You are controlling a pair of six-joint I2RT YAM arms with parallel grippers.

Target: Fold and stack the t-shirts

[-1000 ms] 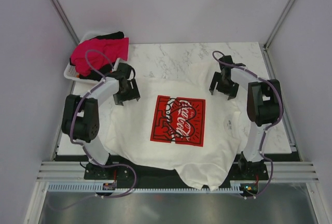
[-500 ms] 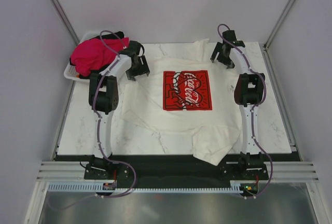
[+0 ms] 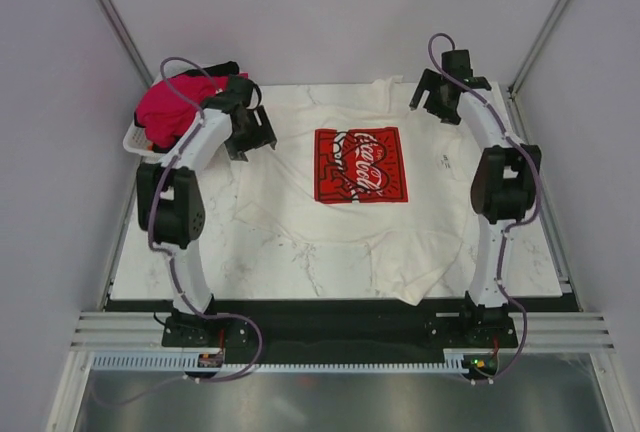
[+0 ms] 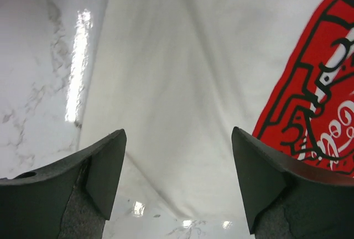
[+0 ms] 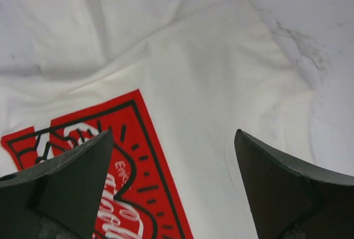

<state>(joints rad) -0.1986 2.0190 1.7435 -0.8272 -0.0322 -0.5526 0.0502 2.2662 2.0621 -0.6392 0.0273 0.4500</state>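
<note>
The large white t-shirt (image 3: 340, 222) with the red logo print (image 3: 362, 164) lies spread on the marble table, wrinkled at its near hem. My left gripper (image 3: 250, 137) is open and empty above the shirt's far left edge; in its wrist view the white cloth (image 4: 182, 84) and the print's corner (image 4: 315, 106) lie below it. My right gripper (image 3: 436, 104) is open and empty above the far right edge, over white cloth (image 5: 210, 73) and the print (image 5: 110, 156). The red-pink shirt (image 3: 175, 102) and the black shirt (image 3: 212, 70) lie in the white basket.
The white plastic basket (image 3: 135, 140) stands at the table's far left corner. Bare marble (image 3: 165, 242) shows to the left and near front of the shirt, and to its right (image 3: 535, 242). Walls enclose the table on three sides.
Both arms have reached to the far edge and the white shirt has been dragged away from the near edge onto the table. Both grippers now hang open above its far corners.
</note>
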